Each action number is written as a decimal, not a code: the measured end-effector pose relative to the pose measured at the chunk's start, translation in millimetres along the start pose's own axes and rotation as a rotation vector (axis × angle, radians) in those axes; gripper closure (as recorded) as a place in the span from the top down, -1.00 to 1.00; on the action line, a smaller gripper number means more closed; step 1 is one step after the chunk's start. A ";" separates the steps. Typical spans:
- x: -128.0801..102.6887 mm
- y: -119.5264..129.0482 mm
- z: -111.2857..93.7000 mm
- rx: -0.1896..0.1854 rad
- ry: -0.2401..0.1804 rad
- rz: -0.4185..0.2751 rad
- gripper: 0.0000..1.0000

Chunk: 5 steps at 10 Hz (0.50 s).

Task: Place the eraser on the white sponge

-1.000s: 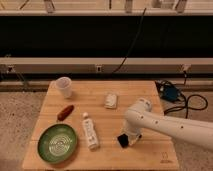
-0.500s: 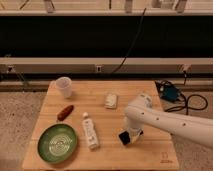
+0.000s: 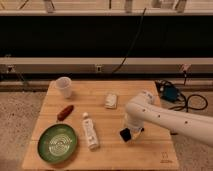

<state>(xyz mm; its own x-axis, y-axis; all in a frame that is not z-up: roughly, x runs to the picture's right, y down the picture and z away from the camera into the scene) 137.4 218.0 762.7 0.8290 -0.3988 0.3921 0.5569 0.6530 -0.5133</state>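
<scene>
The eraser [image 3: 125, 134], a dark block, shows at the tip of my gripper [image 3: 126, 134] over the right half of the wooden table [image 3: 107, 152], in plain view. The white sponge [image 3: 111, 100], a small off-white pad, lies on the table up and to the left of the gripper, apart from it. My white arm [image 3: 170, 119] reaches in from the right.
A translucent white cup [image 3: 64, 86] stands at the back left. A reddish-brown sausage-shaped thing [image 3: 65, 112] lies left of centre. A white bottle [image 3: 90, 130] lies beside a green plate [image 3: 57, 143] at the front left. Cables and a blue box [image 3: 170, 93] lie off the table's right.
The arm has risen slightly over the table, carrying the dark block at its tip with it. The other things have not moved.
</scene>
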 end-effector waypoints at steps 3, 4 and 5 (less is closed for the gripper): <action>4.8 -6.4 -8.0 0.007 0.008 -0.005 -0.93; 6.2 -7.9 -10.4 0.010 0.010 -0.006 -0.93; 11.1 -13.1 -17.1 0.016 0.017 -0.005 -0.93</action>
<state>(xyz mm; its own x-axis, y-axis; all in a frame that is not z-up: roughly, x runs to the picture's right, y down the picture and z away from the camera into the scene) 140.2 194.0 760.8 0.8270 -0.4130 0.3815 0.5603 0.6609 -0.4993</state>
